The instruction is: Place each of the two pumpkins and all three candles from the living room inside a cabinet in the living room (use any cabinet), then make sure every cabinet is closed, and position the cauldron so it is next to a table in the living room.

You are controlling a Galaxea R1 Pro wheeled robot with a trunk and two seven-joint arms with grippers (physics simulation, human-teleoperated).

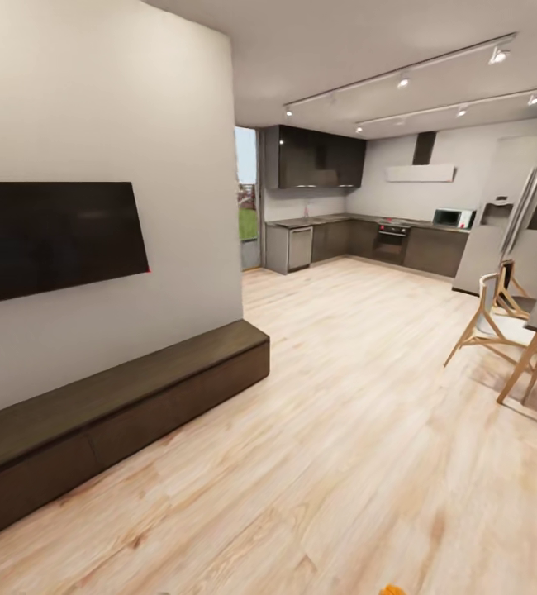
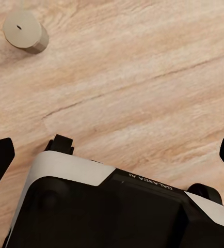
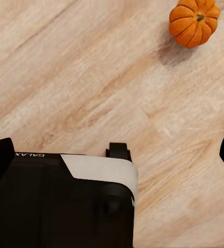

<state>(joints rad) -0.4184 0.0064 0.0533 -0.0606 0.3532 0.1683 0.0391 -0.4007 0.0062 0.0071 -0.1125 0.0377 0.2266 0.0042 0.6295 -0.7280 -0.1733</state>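
Observation:
The long, low, dark brown cabinet [image 1: 120, 405] runs along the left wall under a TV, its front panels flush and shut. A bright orange ribbed pumpkin [image 3: 193, 21] sits on the wood floor in the right wrist view, well away from my right gripper [image 3: 112, 155], which is open with nothing between its fingers. An orange sliver of pumpkin [image 1: 392, 590] shows at the head view's lower edge. A tan stubby candle [image 2: 24, 31] stands on the floor in the left wrist view, apart from my open, empty left gripper [image 2: 112, 155]. The cauldron and the coffee table are out of view.
A black TV [image 1: 54, 235] hangs on the white wall. Wide wood floor [image 1: 343, 397] stretches toward the kitchen counters [image 1: 368, 240] at the back. A dining set with wooden chairs [image 1: 500, 326] stands at the right. My own base [image 2: 117, 212] shows below both wrists.

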